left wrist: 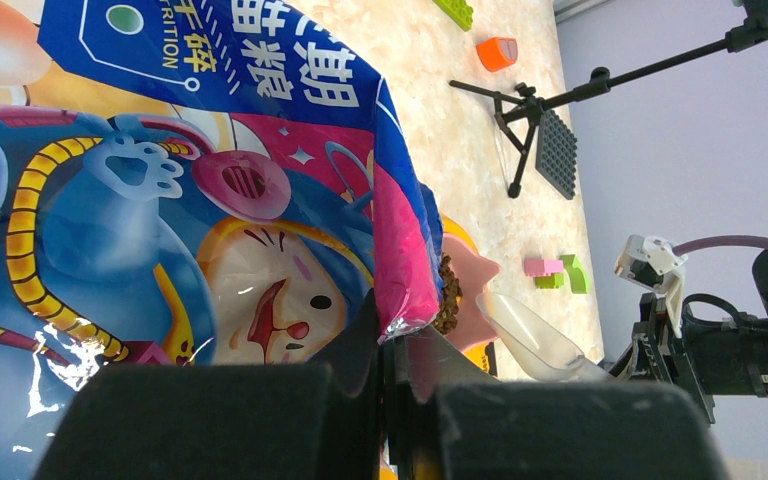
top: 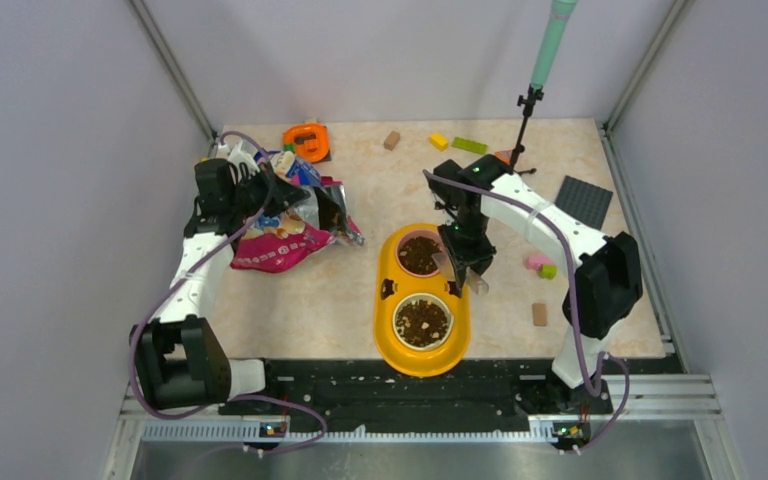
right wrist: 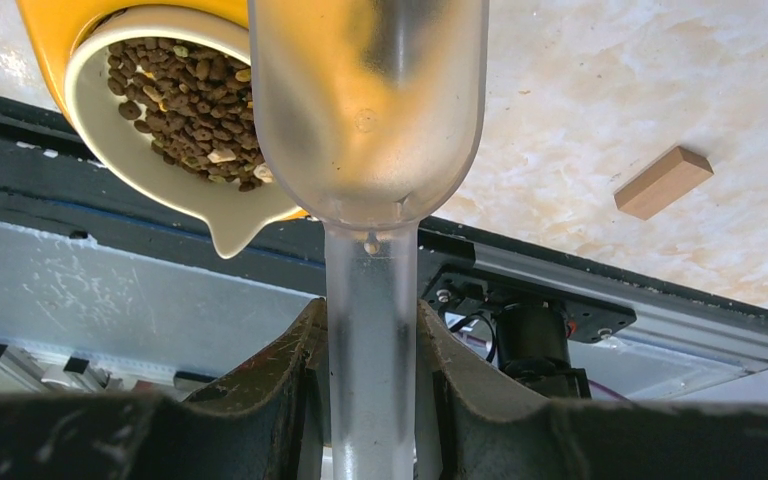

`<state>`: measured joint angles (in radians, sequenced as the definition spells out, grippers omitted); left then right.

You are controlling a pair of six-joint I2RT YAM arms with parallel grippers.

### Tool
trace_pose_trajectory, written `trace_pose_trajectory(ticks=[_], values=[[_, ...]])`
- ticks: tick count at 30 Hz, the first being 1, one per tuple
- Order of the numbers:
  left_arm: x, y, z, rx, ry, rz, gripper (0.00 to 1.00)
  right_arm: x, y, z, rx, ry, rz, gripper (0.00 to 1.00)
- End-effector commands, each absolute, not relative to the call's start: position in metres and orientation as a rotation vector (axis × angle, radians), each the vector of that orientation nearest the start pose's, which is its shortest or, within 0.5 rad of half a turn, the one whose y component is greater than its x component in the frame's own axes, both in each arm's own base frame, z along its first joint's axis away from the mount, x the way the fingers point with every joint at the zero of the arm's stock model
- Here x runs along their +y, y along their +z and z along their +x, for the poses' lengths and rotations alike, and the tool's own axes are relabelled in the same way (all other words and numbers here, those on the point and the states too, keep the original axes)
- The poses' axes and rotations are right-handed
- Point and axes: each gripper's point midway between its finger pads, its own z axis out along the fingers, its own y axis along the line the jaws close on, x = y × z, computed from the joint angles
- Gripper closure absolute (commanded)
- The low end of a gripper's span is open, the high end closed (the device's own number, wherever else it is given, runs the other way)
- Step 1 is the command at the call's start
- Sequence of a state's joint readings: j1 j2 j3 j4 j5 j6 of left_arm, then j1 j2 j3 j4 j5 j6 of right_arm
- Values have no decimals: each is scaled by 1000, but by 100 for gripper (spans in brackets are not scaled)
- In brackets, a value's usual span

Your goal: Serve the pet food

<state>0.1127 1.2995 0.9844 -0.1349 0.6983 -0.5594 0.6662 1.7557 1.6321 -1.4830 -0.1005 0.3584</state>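
Table [top: 360, 290]: pale marbled top, spread beneath the left gripper [left wrist: 385, 395] and the right gripper [right wrist: 370, 370].
Bag [left wrist: 160, 200]: glossy magenta-and-blue, on its side, reaching forward from the left gripper.
Feeder [top: 392, 345]: yellow, two bowls, just beside the right gripper, toward the left arm.
Left gripper: clamped tight on the Bag's edge.
Right gripper: closed round the Scoop handle.
Scoop [right wrist: 370, 110]: clear plastic, projecting past the right fingertips.
Pet food [right wrist: 175, 100]: dark kibble in both bowls, beside the right gripper.
Block [right wrist: 663, 182]: tan, on the right gripper's opposite side.
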Motion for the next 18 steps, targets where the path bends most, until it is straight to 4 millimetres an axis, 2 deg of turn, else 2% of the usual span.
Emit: trace_pose_trajectory(ticks=[1, 4, 8, 14, 18], values=[[-78, 249, 375, 1959, -939, -223, 100, 190, 171, 191, 3140, 145, -519, 100], [-79, 249, 374, 1961, -947, -225, 100, 176, 161, 187, 3150, 55, -563, 100], [-80, 246, 374, 1965, -962, -238, 100, 172, 157, 199, 3069, -45, -683, 100], [-79, 249, 374, 1955, -966, -244, 100, 191, 152, 198, 3036, -11, -818, 100], [-80, 250, 374, 1953, -964, -244, 100, 203, 158, 204, 2964, 24, -880, 100]])
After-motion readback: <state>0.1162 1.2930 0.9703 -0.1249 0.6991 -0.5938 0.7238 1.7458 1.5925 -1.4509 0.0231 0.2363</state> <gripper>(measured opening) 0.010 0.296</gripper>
